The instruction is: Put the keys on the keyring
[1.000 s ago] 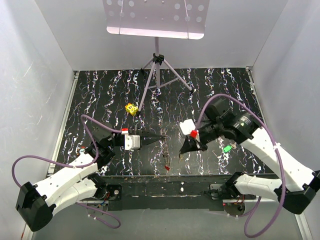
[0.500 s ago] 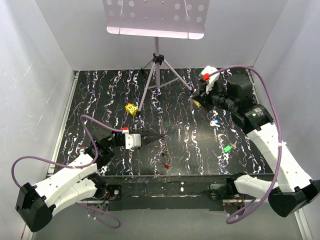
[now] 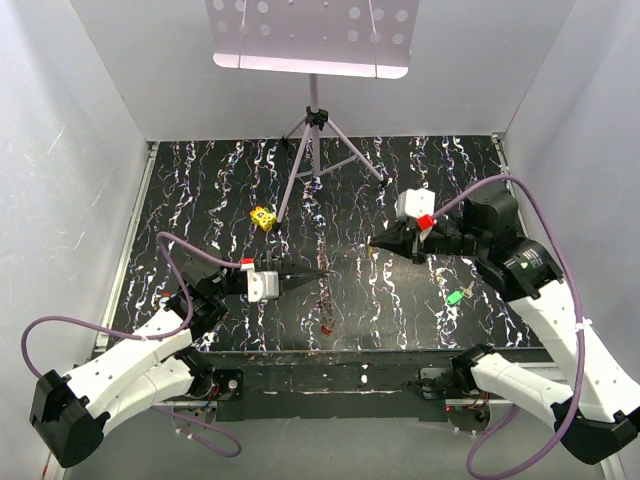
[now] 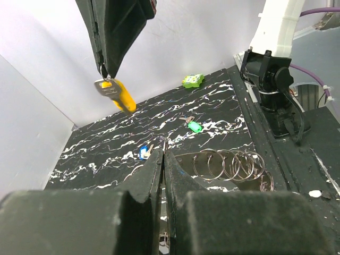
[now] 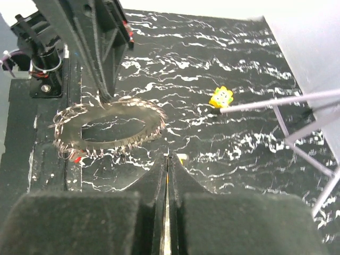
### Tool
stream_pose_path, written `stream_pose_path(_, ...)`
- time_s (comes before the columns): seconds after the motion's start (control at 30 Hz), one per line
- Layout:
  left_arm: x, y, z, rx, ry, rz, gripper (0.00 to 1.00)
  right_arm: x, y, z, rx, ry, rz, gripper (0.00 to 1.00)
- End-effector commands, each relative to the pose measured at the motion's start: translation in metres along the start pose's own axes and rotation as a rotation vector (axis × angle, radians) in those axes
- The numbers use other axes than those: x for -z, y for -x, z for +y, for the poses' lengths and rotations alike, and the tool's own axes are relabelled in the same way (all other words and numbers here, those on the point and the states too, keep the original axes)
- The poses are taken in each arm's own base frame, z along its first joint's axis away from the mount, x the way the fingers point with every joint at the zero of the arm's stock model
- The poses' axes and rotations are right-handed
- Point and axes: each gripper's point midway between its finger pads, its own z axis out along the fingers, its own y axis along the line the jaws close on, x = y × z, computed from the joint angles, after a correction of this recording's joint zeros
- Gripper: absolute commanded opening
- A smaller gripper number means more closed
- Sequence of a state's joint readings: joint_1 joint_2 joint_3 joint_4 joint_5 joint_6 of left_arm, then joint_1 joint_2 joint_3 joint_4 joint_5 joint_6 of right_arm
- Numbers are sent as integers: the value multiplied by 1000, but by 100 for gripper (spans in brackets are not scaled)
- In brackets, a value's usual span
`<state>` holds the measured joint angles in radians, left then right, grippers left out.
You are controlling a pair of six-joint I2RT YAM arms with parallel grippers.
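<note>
Left end effector [image 3: 321, 272] is closed, gripping the keyring [image 5: 106, 125] by its rim over the near middle of the desk [image 3: 200, 190]. Right end effector [image 3: 375, 243] is closed too, pinching the orange key [image 4: 121, 95] and hovering near the keyring, apart from it. Green key [image 3: 455, 297] and blue key [image 4: 143, 153] are lying on the desk to the right. Red key [image 3: 326, 328] is sitting at the keyring's near end.

White walls [image 3: 80, 150] enclose a black marbled table [image 3: 220, 190].
</note>
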<state>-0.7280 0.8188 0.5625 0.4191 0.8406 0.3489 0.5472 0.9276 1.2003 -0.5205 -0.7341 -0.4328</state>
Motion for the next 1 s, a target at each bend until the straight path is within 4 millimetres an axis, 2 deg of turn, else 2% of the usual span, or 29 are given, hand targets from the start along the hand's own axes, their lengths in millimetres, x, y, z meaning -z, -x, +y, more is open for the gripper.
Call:
stream_pose_path(0.0,0,14,0,-49,-20,-46,0,-14,14,7,209,64,-79,1)
stream_pose_path(0.17,0,8,1,-58,-18,-28,0,-26,16,13,300,79,-98,1)
stream_pose_path(0.37,1,2,5,-75,7,-6,0,-34,9,31,329,141,-106,1)
stream_pose_path(0.77,3,-5,8,-93,27,24,0,-33,-1,60,387,291,-107,1)
stream_pose_path(0.83,3,-6,8,-93,28,30,0,-34,1,52,367,250,-92,1)
stream_pose_path(0.87,3,-5,9,-103,33,30,0,-37,2,39,323,183,-76,1)
stream_pose_path(0.93,5,-6,11,-107,50,40,0,-43,10,-2,186,-44,-53,1)
stream_pose_path(0.97,6,-6,13,-115,59,44,0,-42,10,-13,133,-106,-46,1)
